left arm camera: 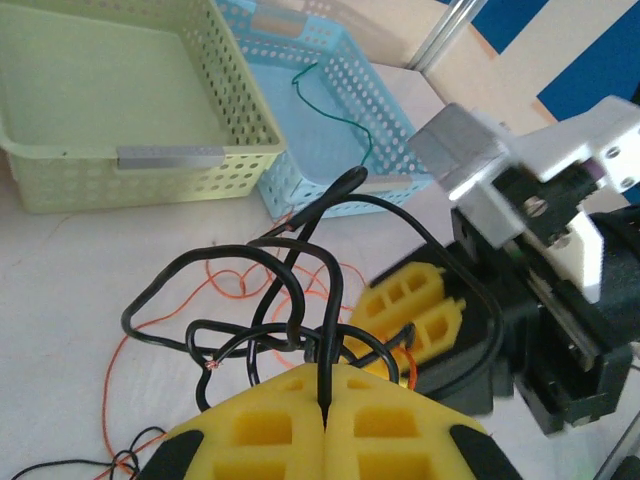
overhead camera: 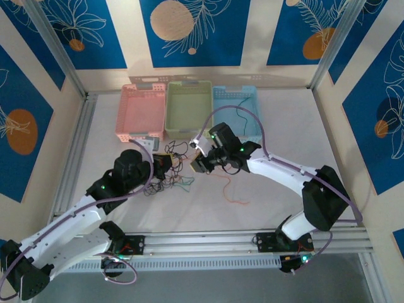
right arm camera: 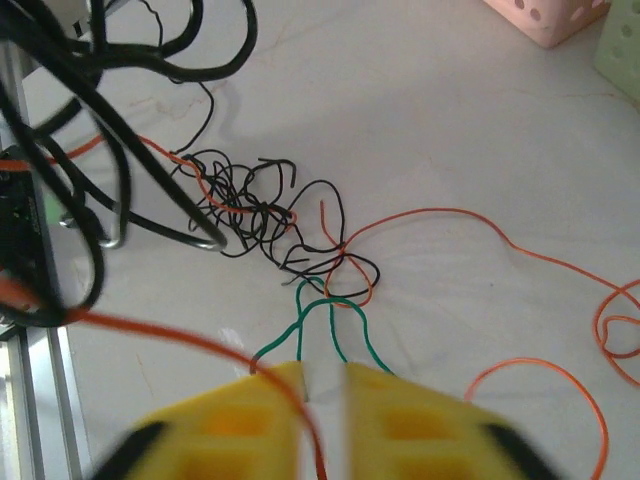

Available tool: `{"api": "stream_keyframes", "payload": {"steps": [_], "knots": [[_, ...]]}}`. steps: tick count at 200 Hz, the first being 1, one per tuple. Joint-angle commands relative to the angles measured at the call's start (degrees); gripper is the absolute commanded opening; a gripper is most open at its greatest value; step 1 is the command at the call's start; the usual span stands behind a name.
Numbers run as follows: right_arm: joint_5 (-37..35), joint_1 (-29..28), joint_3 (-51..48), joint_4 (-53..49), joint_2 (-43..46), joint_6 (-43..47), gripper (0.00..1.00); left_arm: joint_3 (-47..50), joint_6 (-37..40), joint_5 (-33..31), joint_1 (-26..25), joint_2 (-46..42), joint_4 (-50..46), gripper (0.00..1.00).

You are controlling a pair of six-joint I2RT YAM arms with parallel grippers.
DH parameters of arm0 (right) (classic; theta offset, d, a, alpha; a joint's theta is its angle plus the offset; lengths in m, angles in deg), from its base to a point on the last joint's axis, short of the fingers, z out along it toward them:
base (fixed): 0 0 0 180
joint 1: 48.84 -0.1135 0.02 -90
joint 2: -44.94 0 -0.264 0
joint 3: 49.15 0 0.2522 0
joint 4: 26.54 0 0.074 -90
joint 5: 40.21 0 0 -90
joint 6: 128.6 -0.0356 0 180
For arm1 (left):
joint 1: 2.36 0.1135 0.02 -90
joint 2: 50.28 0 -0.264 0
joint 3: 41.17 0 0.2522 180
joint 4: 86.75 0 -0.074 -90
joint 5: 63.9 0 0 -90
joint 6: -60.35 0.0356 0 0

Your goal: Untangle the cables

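Observation:
My left gripper [left arm camera: 327,385] [overhead camera: 165,165] is shut on a thick black cable [left arm camera: 300,290], which loops up in front of it and knots with other strands. Close to the right is my right gripper [overhead camera: 197,165], its yellow fingers [left arm camera: 415,310] nearly together at that black loop. In the right wrist view the right gripper [right arm camera: 322,375] is blurred, its jaws a narrow slit apart with an orange cable [right arm camera: 150,320] running down between them. Below it on the table lie a green cable [right arm camera: 340,320], a thin black tangle [right arm camera: 245,205] and more orange cable [right arm camera: 450,215].
Pink [overhead camera: 142,112], green [overhead camera: 188,108] and blue [overhead camera: 237,110] baskets stand in a row at the back of the table. A thin green wire [left arm camera: 335,115] lies in the blue one. An aluminium rail [overhead camera: 208,243] runs along the near edge.

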Motion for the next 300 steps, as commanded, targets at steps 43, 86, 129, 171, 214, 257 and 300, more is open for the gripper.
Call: {"api": "stream_keyframes", "payload": {"steps": [43,86,129,171,214,257,300], "knots": [[2.69,9.79,-7.56,4.91,30.46,-11.78,0.0,-1.16,0.12,-11.1,0.3,-3.27,-11.7,0.0],[8.43,30.34,-6.43,4.32,45.41,-24.6,0.0,5.24,-1.88,-13.25,0.42,-7.9,-12.82,0.0],[7.79,36.19,-1.44,-0.22,42.16,-27.79,0.0,8.13,-1.95,-14.14,0.42,-7.5,-14.6,0.0],[11.59,40.54,1.18,-0.09,37.89,-33.17,0.0,8.95,-1.7,-16.06,0.41,-9.1,-16.93,0.0],[14.32,36.25,6.42,0.16,33.23,-34.45,0.0,6.64,-0.81,-14.69,0.44,-7.36,-16.72,0.0],[11.31,28.75,20.73,-1.64,25.54,-33.15,0.0,5.92,-0.17,-15.37,0.42,-7.84,-18.79,0.0],[9.45,21.24,37.1,-1.71,13.5,-32.71,0.0,6.06,-1.61,-16.45,0.42,-9.2,-21.76,0.0]]}}
